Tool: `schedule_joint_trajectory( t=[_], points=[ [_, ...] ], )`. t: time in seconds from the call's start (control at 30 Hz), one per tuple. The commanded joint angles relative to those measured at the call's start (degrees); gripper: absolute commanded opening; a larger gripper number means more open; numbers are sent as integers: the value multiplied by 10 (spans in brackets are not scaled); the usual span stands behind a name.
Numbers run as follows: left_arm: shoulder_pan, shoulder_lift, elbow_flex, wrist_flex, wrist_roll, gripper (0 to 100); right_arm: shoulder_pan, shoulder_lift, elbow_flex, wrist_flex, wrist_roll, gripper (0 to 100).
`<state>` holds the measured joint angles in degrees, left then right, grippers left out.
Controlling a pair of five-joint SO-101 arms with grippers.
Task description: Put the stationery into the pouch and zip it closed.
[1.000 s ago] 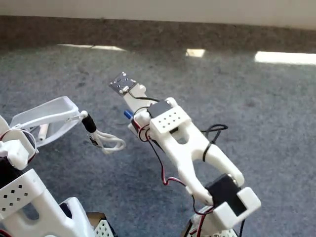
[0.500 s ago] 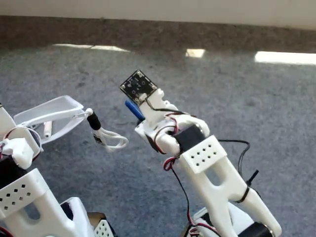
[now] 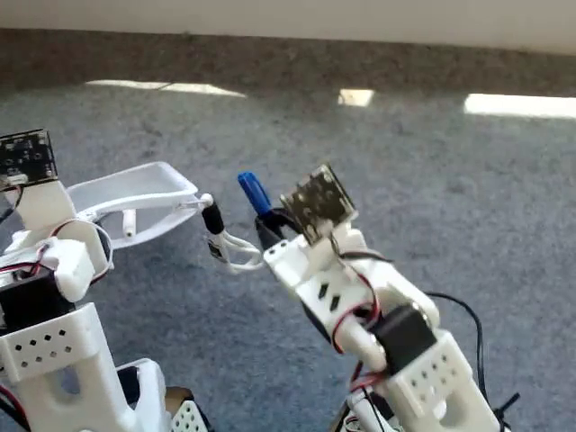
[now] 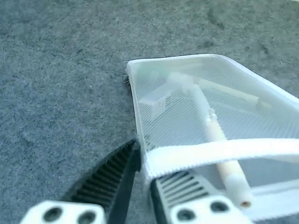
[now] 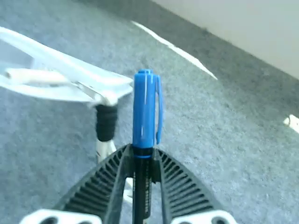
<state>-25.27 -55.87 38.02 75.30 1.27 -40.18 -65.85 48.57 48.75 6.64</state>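
Right claw point(image 3: 267, 221), clamped on the pen point(image 3: 253, 192), has risen beside the pouch point(image 3: 160, 180) at upper left, which the left claw point(image 4: 144, 163) has raised by its rim. The mouth seems open, so insertion is near.

Grey, carpet-textured worktop point(image 3: 486, 225) throughout. Darker band point(image 3: 270, 58) along the far edge, with pale wall point(image 3: 360, 13) beyond. Bright patches of light point(image 3: 517, 105) near that edge.
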Motion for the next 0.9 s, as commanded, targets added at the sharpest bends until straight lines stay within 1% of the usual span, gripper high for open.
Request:
schedule_joint_trajectory(
  t=[0.0,0.1,0.23,0.37,0.47,0.53,0.6,0.67,0.73,0.87],
  points=[
    [47,-9,-30,-10,8,7,-44,-95,17,-15,-18,5],
    [63,-9,-31,-10,8,7,-75,-158,34,-15,-18,7],
    [85,-9,-43,-10,8,7,-95,-214,36,-13,-18,9],
    [109,-9,-50,-9,8,7,-119,-236,36,-12,-18,8],
    [110,-9,-49,-9,8,7,-139,-238,36,-15,-18,6],
    [110,-9,-49,-9,8,7,-153,-238,36,-37,-28,6],
    [110,-9,-49,-9,8,7,-157,-238,39,-86,-52,5],
    [110,-9,-49,-9,8,7,-158,-239,56,-152,-58,5],
    [110,-9,-48,-9,8,7,-159,-240,87,-240,-58,5],
    [110,-9,-47,-9,8,7,-159,-238,180,-450,-58,5]
  ],
)
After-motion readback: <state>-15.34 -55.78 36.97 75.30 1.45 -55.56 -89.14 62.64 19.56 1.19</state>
